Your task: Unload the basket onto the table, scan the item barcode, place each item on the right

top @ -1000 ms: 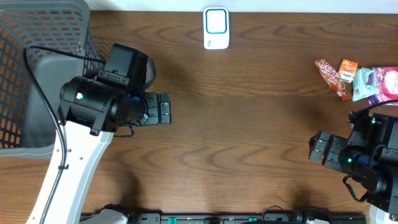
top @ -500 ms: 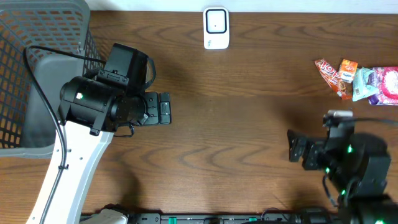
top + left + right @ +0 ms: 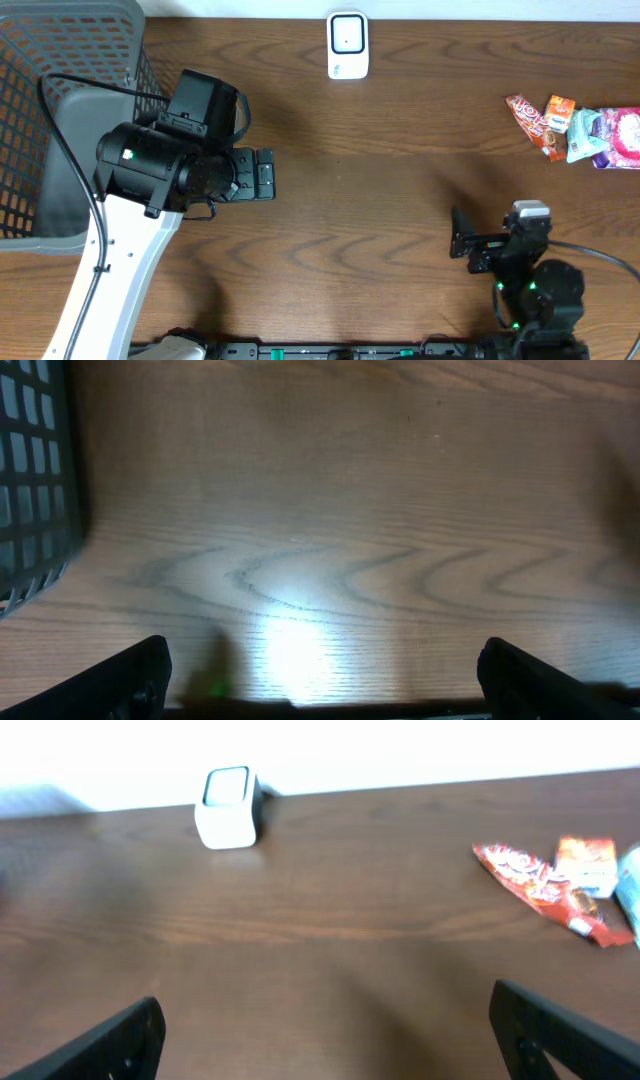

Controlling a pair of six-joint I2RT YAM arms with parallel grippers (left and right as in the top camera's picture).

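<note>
Table (image 3: 400, 190): wood grain, slight sheen. Basket (image 3: 40, 90): grey plastic mesh. Scanner (image 3: 348, 45): smooth white plastic. Wrappers (image 3: 575, 128): glossy.

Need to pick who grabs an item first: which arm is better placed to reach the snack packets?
Right. The snack packets lie on the side of the right gripper, in its wrist view, and it is open and empty. The left gripper sits far across, beside the basket.

On the table (image 3: 400, 190), a mesh basket (image 3: 40, 70) occupies the far left corner. A scanner (image 3: 347, 45) stands mid-way along the far edge. Snack packets (image 3: 572, 128) lie clustered far right, seemingly overlapping. The left gripper (image 3: 262, 173) sits right of the basket. The right gripper (image 3: 461, 240) is nearer, before the packets.
</note>
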